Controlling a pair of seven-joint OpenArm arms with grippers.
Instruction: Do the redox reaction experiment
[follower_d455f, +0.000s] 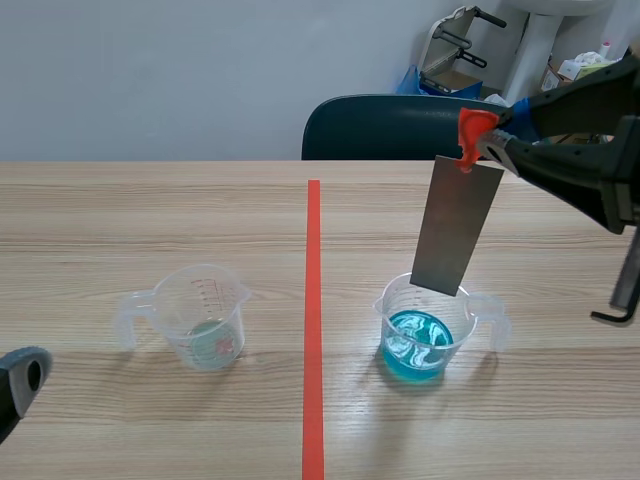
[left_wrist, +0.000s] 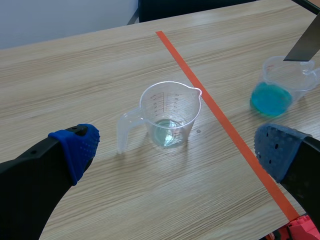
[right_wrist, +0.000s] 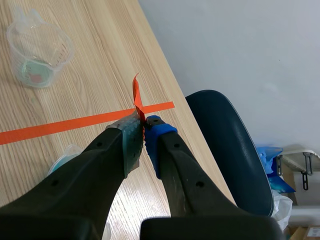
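my right gripper is clamped on the orange-red tab of the flat grey metal strip. the strip hangs above the clear plastic cup of blue liquid, toward its 12 o'clock rim. i'd centre it, then lower slowly, keeping it vertical.

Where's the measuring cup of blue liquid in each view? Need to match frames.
Scene view: measuring cup of blue liquid sits right of the tape line, at the metal strip's lower end.
Left wrist view: it is across the tape line from the other measuring cup.
Right wrist view: only a sliver shows beside the right gripper, mostly hidden by it.
Shared landmark: the orange-red tape line.
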